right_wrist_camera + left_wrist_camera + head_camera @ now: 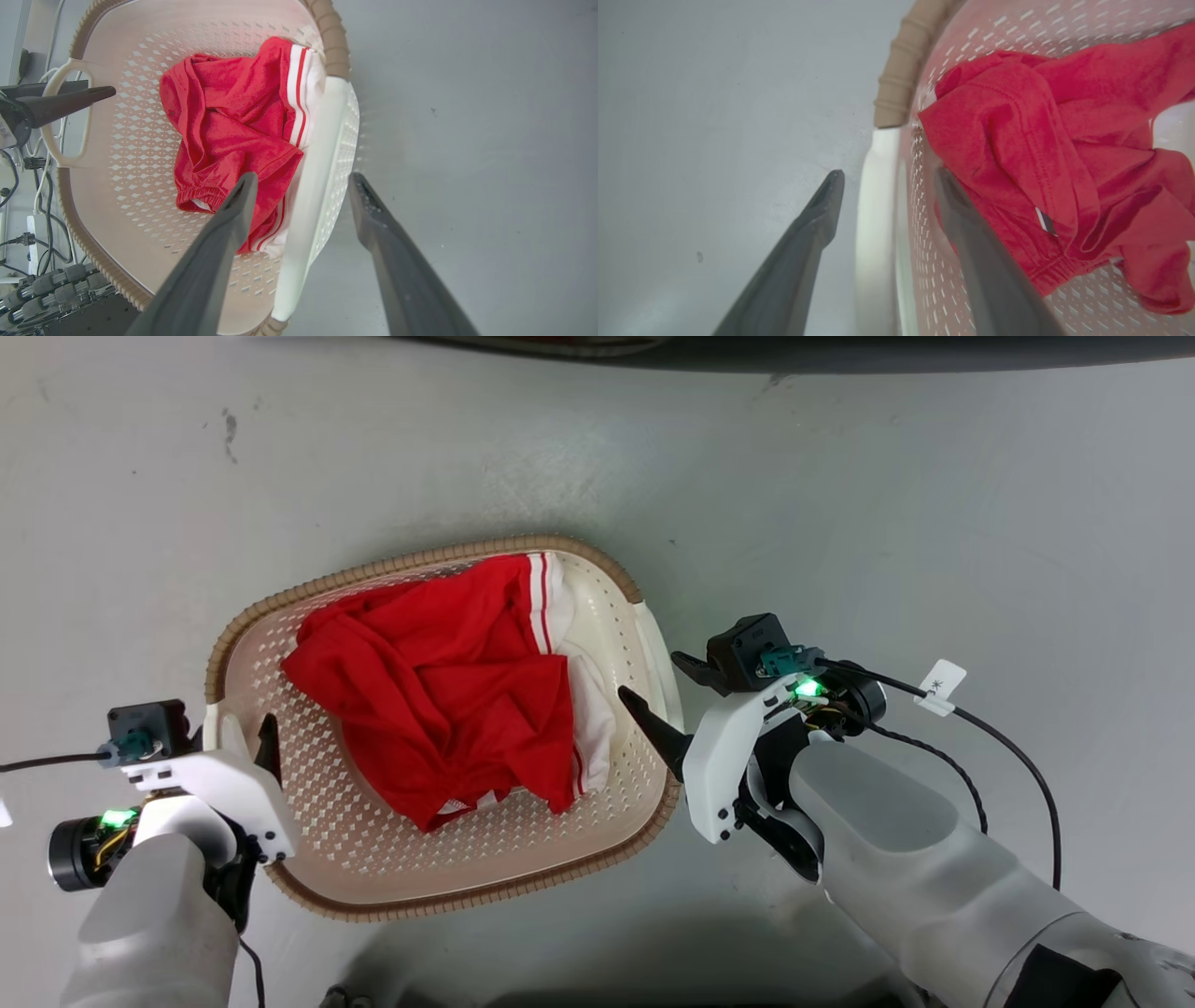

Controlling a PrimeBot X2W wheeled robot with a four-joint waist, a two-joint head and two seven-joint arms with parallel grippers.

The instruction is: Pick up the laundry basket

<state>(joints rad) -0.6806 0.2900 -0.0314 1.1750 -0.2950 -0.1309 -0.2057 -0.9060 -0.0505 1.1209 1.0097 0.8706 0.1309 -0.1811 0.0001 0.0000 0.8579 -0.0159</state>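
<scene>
The basket (392, 859) is sitting on the grey floor (887, 504) in front of the robot, holding a crumpled red garment (439, 700) with white stripes. The left gripper (245, 742) is hanging at the basket's left end with its fingers spread. In the left wrist view one finger (817, 224) is lying outside over the floor and the other (971, 233) inside the perforated wall, the white left handle (878, 210) passing between them unclamped. The right gripper (648, 675) is straddling the white right handle (658, 644) the same way, fingers apart, one over the garment and one outside. The left forearm (149, 924) and right forearm (915, 859) are reaching up from the lower corners of the head view, angling inward.
</scene>
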